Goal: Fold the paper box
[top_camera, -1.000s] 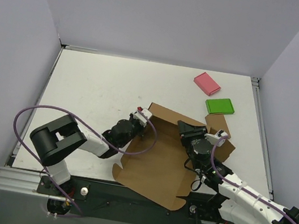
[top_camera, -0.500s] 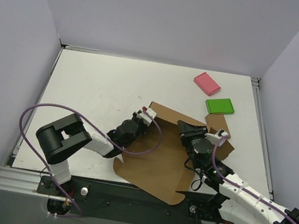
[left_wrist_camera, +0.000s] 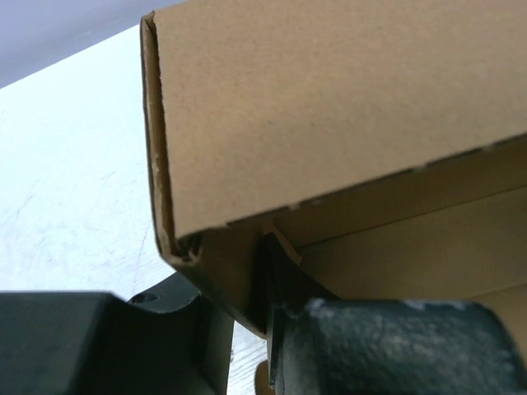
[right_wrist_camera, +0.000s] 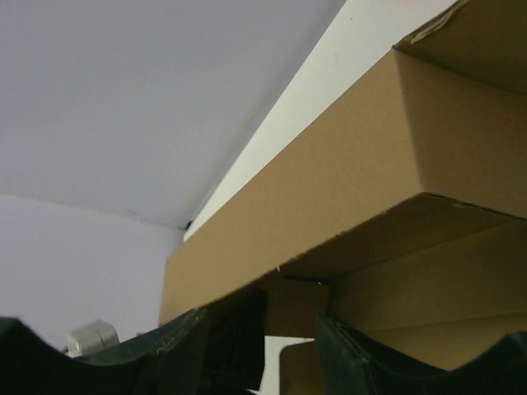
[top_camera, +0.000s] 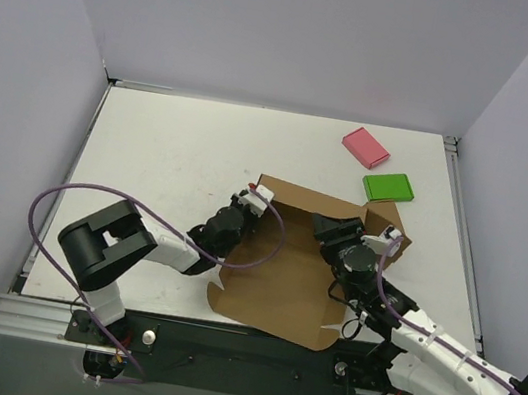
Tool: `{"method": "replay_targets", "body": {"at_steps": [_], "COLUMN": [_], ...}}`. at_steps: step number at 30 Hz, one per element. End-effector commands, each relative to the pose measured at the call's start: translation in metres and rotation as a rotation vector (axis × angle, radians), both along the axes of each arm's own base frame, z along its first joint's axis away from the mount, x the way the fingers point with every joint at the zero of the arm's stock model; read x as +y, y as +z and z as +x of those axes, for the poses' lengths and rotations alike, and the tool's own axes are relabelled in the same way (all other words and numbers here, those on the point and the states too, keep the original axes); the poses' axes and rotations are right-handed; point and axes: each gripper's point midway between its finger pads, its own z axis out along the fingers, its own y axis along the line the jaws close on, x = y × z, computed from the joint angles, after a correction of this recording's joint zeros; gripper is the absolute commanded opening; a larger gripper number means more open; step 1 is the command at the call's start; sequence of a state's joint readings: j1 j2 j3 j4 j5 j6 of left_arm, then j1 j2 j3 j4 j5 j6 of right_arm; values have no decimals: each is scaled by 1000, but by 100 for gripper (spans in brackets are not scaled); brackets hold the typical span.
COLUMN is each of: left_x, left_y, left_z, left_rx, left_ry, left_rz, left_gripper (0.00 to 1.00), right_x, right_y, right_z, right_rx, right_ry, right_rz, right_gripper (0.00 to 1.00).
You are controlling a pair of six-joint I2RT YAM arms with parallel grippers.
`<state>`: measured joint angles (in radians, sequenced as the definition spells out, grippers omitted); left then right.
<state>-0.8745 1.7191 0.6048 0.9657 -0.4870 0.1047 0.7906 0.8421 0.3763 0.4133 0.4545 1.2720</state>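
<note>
The paper box (top_camera: 282, 272) lies partly folded on the white table (top_camera: 170, 151), toward the near edge between the two arms, with its far wall standing up. The left gripper (top_camera: 247, 205) pinches the box's left corner narrowly, the cardboard caught between its fingers (left_wrist_camera: 387, 346). The right gripper (top_camera: 331, 231) sits inside the box against the raised far wall, its fingers (right_wrist_camera: 370, 354) parted and clamping nothing. A pink block (top_camera: 366, 147) and a green block (top_camera: 388, 187) rest beyond the box.
</note>
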Motion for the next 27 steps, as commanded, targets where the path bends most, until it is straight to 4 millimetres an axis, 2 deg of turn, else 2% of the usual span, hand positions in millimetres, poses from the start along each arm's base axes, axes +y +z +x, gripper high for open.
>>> {"method": "replay_targets", "body": {"at_steps": [1,4,6,7,9,10,12,14,15,16,19,27], "left_x": [13,11,13,13,19,23,30,38,42,45,55,72], "left_y": [-8,-15,-21,-22,-27,-30,-30,-32,-34,-33,-32,-31], "left_z": [-5,-13,-19,-19,-24,-25,-27,-27,-30,-30,-33,-35], "left_rx": [118,192,249,272,325,345,373,402,421,429,450,489], "left_ry": [29,-1,-16,-34,-32,-38,-41,-47,-44,-44,-37,-42], "left_rz": [37,13,6,-2,-8,-14,-15,-23,-16,-19,-27,-58], "left_gripper": [27,27,27,27,27,27,27,27,27,27,26,26], "right_x": [-10,-17,-25,-35,-60,-76,-97,-110,-117,-121,-129,-136], "right_y": [29,38,52,45,37,42,38,53,53,62,58,23], "right_z": [-8,-21,-28,-32,-42,-44,-51,-55,-59,-61,-66,-70], "right_rx": [-61,-78,-122,-90,-46,-47,-25,-56,-46,-54,-18,69], "right_ry": [40,105,135,130,114,58,35,4,8,-1,9,36], "right_rz": [-112,-228,-317,-380,-518,-553,-657,-685,-732,-738,-801,-888], "right_gripper": [60,73,79,84,87,87,89,90,91,91,91,95]}}
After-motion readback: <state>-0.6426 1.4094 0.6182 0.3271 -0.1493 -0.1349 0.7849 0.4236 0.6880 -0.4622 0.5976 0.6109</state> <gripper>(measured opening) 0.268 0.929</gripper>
